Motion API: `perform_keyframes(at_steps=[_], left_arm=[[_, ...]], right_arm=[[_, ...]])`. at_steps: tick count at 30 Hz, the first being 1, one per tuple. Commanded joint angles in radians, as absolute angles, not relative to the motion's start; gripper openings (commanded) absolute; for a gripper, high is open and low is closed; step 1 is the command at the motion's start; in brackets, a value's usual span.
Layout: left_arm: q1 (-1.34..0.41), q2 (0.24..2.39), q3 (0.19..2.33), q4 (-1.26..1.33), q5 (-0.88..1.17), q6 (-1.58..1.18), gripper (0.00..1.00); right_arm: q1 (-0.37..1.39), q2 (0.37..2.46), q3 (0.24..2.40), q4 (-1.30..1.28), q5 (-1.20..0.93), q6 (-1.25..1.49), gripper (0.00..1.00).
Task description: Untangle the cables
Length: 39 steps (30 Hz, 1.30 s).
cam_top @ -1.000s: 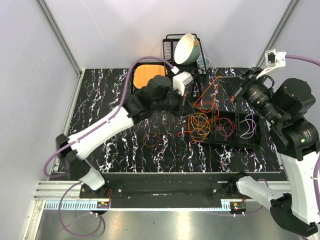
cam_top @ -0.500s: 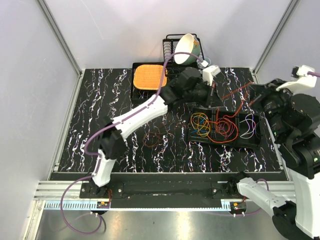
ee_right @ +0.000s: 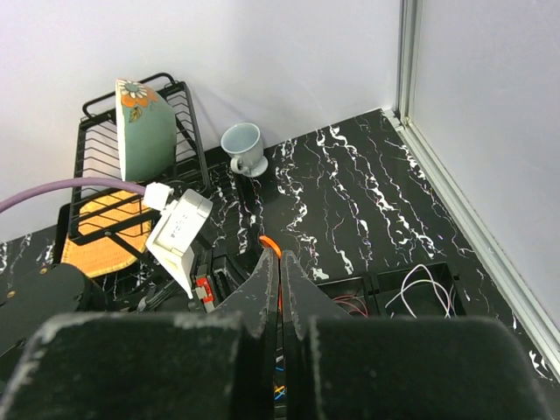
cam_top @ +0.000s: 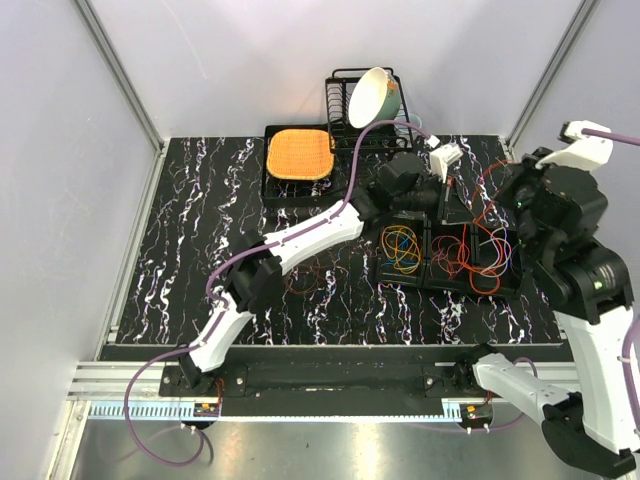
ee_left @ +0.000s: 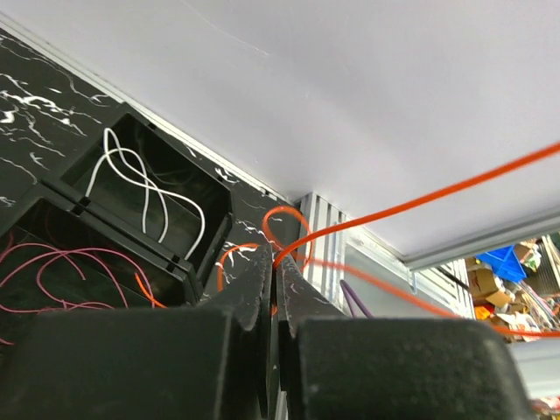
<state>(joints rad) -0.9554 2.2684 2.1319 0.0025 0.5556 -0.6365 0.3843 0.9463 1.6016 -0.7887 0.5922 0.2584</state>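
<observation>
Where the arms meet: over the far right part of the marbled black table [cam_top: 200, 220], above a black three-compartment tray [cam_top: 430, 262].
Left arm: stretched long from its base on a diagonal to the far right, with its white wrist camera near the tray's far edge.
Left gripper [ee_left: 273, 267]: clenched, fingers pressed together on the orange cable [ee_left: 420, 199]. The cable leaves the tips in a small loop, then runs taut up and to the right in the left wrist view.
Right gripper [ee_right: 278, 267]: clenched too, with a short bend of orange cable pinched at its tips. It hangs over the tray.
Orange cable, from above: loops lie over the tray's middle compartment and rise toward both grippers. Its path among the other strands cannot be traced.
Tray, left compartment: a tangle of yellow, orange and blue cables [cam_top: 400, 245].
Tray, middle compartment: pink cables [ee_left: 52, 262].
Tray, right compartment: a white cable [ee_left: 144, 188], partly hidden by the right arm from above.
Loose on the table: a thin reddish loop [cam_top: 305, 280], left of the tray and apart from it.
Back edge: a dish rack [cam_top: 340, 100] with a green bowl [cam_top: 372, 95] tilted on edge, a pale cup [ee_right: 242, 143] just beside the rack, and an orange mat [cam_top: 298, 152] in front of the rack on its left.
</observation>
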Motion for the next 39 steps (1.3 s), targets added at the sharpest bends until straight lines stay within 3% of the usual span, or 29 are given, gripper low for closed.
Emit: perform_keyframes(at_steps=[1, 14, 23, 26, 32, 39], left_arm=[[-0.948, 2.269, 2.189, 0.094, 0.512, -0.611, 0.0], [-0.907, 2.299, 2.14, 0.101, 0.465, -0.583, 0.0], [-0.894, 2.316, 2.083, 0.086, 0.425, -0.557, 0.01], [-0.896, 2.322, 2.08, 0.063, 0.41, -0.543, 0.09], [-0.89, 2.3, 2.086, -0.058, 0.344, -0.512, 0.53], [-0.888, 2.237, 2.075, -0.245, 0.272, -0.456, 0.73]], right_arm=[[0.383, 0.982, 1.595, -0.704, 0.607, 0.232, 0.0], [0.356, 1.117, 1.557, -0.624, 0.539, 0.238, 0.0], [0.164, 1.155, 1.419, -0.585, 0.227, 0.33, 0.0], [0.158, 1.169, 1.385, -0.58, 0.21, 0.336, 0.0], [0.138, 1.173, 1.304, -0.569, 0.227, 0.36, 0.0], [0.098, 1.147, 1.236, -0.587, 0.281, 0.397, 0.0]])
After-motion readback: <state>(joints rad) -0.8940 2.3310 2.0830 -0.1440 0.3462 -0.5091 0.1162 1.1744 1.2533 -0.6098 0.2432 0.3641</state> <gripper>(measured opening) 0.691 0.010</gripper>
